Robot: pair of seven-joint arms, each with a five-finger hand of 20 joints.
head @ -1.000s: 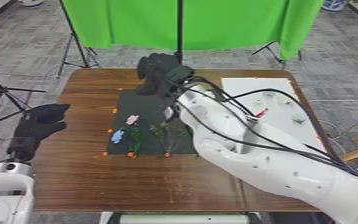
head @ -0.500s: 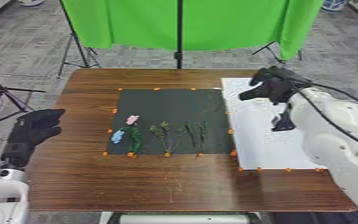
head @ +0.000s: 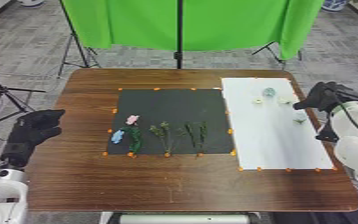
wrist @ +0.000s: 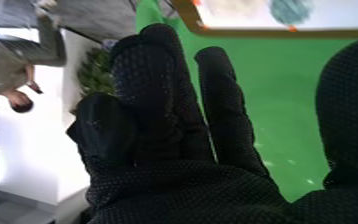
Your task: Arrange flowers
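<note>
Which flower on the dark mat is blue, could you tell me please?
The blue flower, near the left edge of the dark mat, closer to the robot than the pink flower.

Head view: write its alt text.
Pink flower, blue flower and green sprigs on a black mat, pale blooms on a white sheet, on a brown table. The robot's right hand is by the sheet, its left hand at the table's left edge.
</note>
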